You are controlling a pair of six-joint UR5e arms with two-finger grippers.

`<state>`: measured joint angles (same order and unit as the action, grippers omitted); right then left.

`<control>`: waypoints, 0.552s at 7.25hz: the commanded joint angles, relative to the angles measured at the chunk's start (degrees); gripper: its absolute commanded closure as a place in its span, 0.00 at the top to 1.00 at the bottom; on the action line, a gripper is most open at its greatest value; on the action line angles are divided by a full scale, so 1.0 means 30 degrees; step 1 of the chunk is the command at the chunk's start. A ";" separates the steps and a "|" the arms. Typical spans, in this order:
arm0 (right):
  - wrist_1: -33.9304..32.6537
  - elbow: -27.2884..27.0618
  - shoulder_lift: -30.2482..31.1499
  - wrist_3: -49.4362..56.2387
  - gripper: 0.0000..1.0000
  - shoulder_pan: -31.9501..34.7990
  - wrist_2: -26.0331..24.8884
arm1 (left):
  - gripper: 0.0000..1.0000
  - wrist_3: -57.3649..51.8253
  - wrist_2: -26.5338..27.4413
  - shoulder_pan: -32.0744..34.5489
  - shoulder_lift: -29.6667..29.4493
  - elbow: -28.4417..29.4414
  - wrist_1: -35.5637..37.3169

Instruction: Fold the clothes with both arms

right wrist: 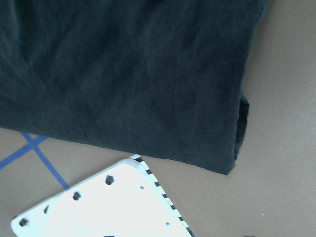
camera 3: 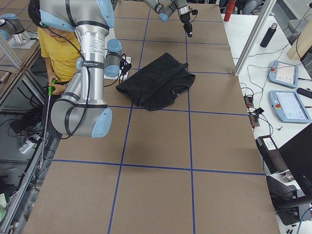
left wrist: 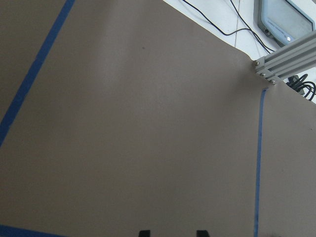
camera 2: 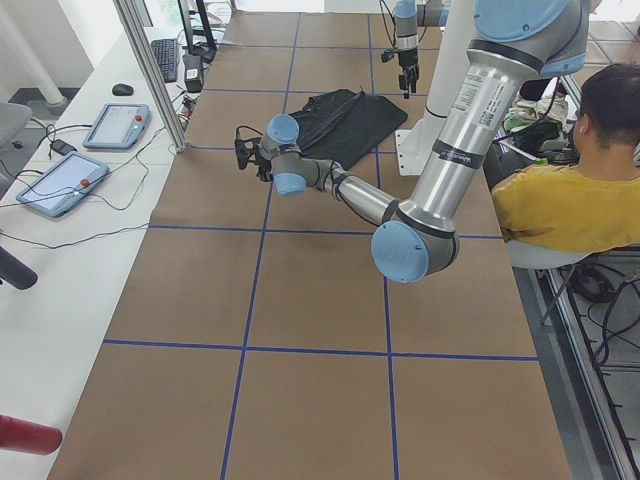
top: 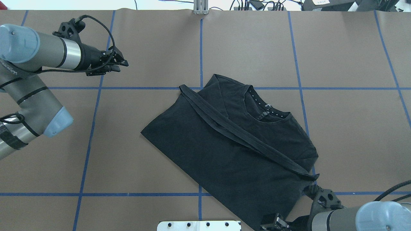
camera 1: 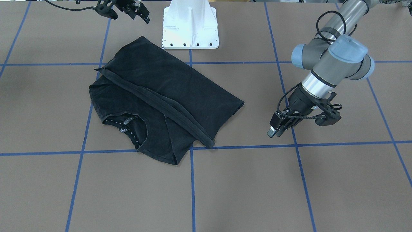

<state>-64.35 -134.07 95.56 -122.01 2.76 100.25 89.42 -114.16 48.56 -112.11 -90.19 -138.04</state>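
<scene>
Shirt (top: 224, 150), half-folded, lies on the worktop (top: 353, 128) just in front of the pedestal (camera 1: 190, 25), long axis diagonal to the grid. Right gripper (camera 1: 124, 9), spread, hangs beside the pedestal at the shirt's corner: nearer arm. Left gripper (top: 122, 62), spread, is well away from the pedestal.

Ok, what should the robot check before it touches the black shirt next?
1. T-shirt lying on the table, held by no claw: ok.
2. The left claw open, empty, away from the T-shirt: ok.
3. The right claw open, empty, by the white base: ok.
4. T-shirt apart from the white base: ok, though close.
5. Fold tidy: not ok; the collar lies uncovered and the T-shirt slants across the blue lines.
6. Which side the logo is on: cannot tell, none shows.
</scene>
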 commanded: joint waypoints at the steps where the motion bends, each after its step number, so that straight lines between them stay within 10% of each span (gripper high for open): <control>1: -0.0023 -0.0312 -0.0589 0.0153 1.00 0.2149 0.0013 | 0.52 0.0368 0.0636 -0.2114 0.0838 -0.0435 0.0075; 4: -0.0052 0.0154 -0.1525 0.0851 1.00 0.3621 -0.0278 | 0.60 0.1656 0.1489 -0.4582 0.1713 -0.1365 0.0134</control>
<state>-64.44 -134.39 92.43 -120.86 12.37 99.96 93.07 -110.29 37.29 -108.45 -92.35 -137.71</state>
